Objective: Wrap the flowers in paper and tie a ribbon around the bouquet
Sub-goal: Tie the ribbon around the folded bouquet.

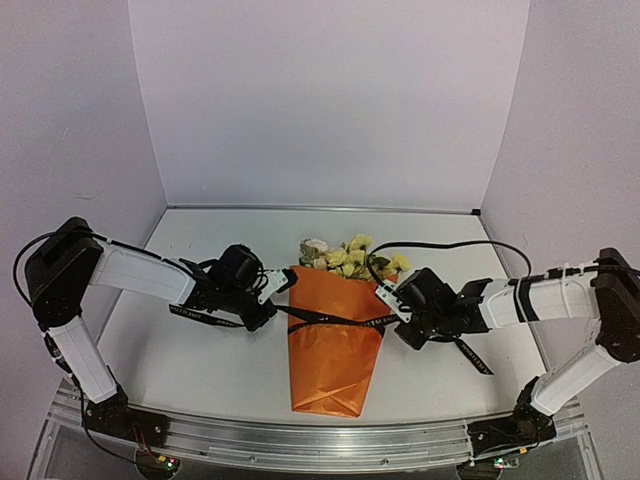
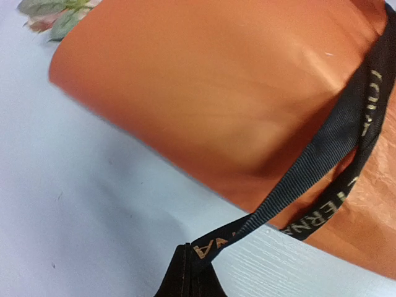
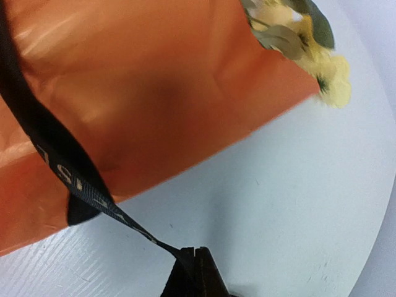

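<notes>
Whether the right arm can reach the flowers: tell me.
Likely yes: the flowers lie just beyond the right pincer, nothing between, but it is shut on the ribbon and must release first.

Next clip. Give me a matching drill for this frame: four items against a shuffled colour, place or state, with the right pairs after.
Column A
1. flowers
2. paper
3. ribbon
4. left gripper

Column B
a. orange, rolled into a cone
b. shut on a ribbon strand, on the cone's left side
c. pale yellow, poking out of the cone's far end
d. black, stretched across the cone's middle

Pairs: 1-c, 2-a, 3-d, 4-b
</notes>
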### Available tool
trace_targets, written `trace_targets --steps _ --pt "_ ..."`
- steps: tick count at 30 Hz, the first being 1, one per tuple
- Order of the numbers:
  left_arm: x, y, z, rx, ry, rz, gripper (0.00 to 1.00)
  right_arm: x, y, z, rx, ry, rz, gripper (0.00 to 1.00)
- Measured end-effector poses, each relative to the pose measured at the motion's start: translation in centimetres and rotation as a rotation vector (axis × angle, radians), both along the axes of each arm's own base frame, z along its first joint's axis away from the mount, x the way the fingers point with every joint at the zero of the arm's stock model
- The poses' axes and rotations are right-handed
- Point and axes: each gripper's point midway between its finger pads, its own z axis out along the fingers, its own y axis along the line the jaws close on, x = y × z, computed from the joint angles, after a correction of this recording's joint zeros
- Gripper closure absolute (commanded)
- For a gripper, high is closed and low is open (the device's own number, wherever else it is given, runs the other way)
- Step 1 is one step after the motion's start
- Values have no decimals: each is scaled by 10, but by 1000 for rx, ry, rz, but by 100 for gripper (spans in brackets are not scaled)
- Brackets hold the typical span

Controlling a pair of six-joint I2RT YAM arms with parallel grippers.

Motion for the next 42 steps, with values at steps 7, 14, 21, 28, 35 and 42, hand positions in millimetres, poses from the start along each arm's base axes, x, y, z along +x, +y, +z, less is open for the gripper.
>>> trace_targets --steps 7,14,21,28,35,42 --pt "12 29 9 -159 132 494 100 1 -50 -2 31 104 -398 100" --pt "21 163 4 -416 305 1087 100 -12 -124 -17 174 183 -822 100" --pt "18 221 8 -660 509 1315 100 -10 -126 -12 489 271 -990 100" --pt "3 238 -2 -739 692 1360 100 -13 -128 -9 720 384 -1079 100" --pt "-5 233 -4 -718 733 1326 100 -22 -138 -10 811 441 -1156 100" --pt "-9 233 -2 -695 734 1311 100 -32 -143 -1 842 449 -1177 100"
